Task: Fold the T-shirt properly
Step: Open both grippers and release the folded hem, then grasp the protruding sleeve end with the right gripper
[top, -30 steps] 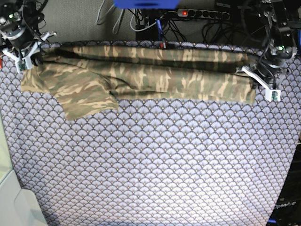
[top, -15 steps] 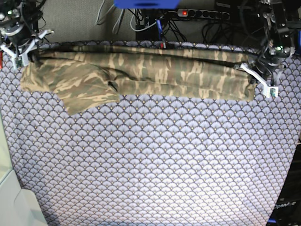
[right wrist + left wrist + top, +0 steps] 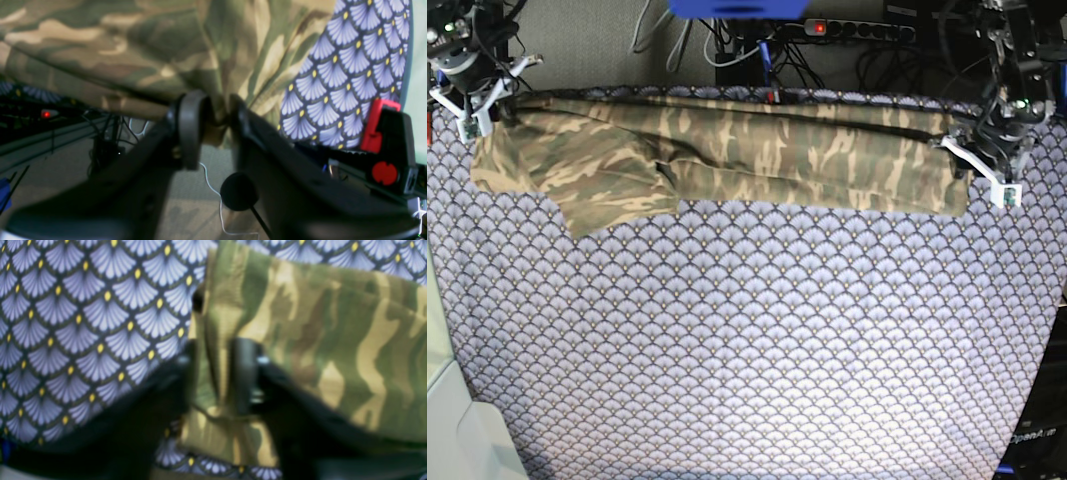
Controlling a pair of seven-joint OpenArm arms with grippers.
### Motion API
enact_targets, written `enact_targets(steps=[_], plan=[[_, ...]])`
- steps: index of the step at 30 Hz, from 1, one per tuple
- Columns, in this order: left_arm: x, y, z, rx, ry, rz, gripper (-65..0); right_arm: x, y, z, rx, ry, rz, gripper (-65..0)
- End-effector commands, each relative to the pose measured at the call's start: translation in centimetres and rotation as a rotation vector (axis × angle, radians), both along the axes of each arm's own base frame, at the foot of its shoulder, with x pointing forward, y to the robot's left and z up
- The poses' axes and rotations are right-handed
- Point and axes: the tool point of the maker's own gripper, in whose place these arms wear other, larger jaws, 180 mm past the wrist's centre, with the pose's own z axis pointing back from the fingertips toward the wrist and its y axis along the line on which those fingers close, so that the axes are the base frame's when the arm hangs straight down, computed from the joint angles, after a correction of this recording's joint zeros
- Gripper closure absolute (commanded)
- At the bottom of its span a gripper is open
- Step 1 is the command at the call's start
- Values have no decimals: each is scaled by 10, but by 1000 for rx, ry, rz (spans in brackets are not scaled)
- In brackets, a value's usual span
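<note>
The camouflage T-shirt [image 3: 727, 160] lies as a long folded band across the far edge of the purple scale-patterned cloth [image 3: 747, 350], one sleeve flap hanging toward me at the left. My left gripper [image 3: 975, 165] is at the band's right end. In its wrist view the left gripper [image 3: 217, 373] has its black fingers [image 3: 245, 373] apart, with a slack strip of T-shirt [image 3: 317, 340] between them. My right gripper [image 3: 477, 105] is at the band's left end. Seen from its own wrist, the right gripper [image 3: 215, 116] also stands parted around a bunch of T-shirt [image 3: 133, 40].
Behind the table's back edge lie a power strip [image 3: 857, 30] and tangled cables. A blue object [image 3: 737, 8] sits at the top middle. A white box [image 3: 457, 430] is at the bottom left. A red clamp [image 3: 377, 126] is fixed to the table edge.
Both arms have carried the shirt's upper edge toward the table's back edge. The fingers of both grippers, shut on the cloth before, now stand apart.
</note>
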Motion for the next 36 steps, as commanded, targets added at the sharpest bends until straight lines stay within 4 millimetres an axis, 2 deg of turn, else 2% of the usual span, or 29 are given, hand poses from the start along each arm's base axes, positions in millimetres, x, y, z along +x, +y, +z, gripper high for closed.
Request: enact_targets(steps=[1, 2, 6, 12, 14, 21, 24, 28, 31, 36], plan=[[7, 6, 11, 18, -39, -1, -291, 3, -8, 9, -25, -25, -4, -212], [7, 6, 10, 17, -39, 0, -314, 3, -9, 9, -26, -25, -7, -239], [4, 5, 9, 11, -31, 3, -313, 2, -12, 12, -37, -30, -15, -285], [-1, 5, 5, 9, -16, -1, -316, -8, -46, 27, -89, -63, -128, -289], [-4, 6, 0, 4, -1, 6, -316, -5, -58, 35, -105, -95, -168, -289], [-12, 10, -13, -4, 35, 22, -316, -2, -64, 42, -122, -115, -180, -289], [-13, 7, -14, -7, 38, -17, -316, 18, -63, 59, -147, -169, -149, -289], [-13, -3, -14, -19, 43, -93, -314, 51, -54, 69, -178, -141, -85, -289], [-15, 1, -13, -15, 42, -86, -314, 75, -47, 69, -204, -75, -29, -290], [-19, 10, -12, -7, 41, -63, -314, 120, -22, 81, -221, -84, 77, -290]])
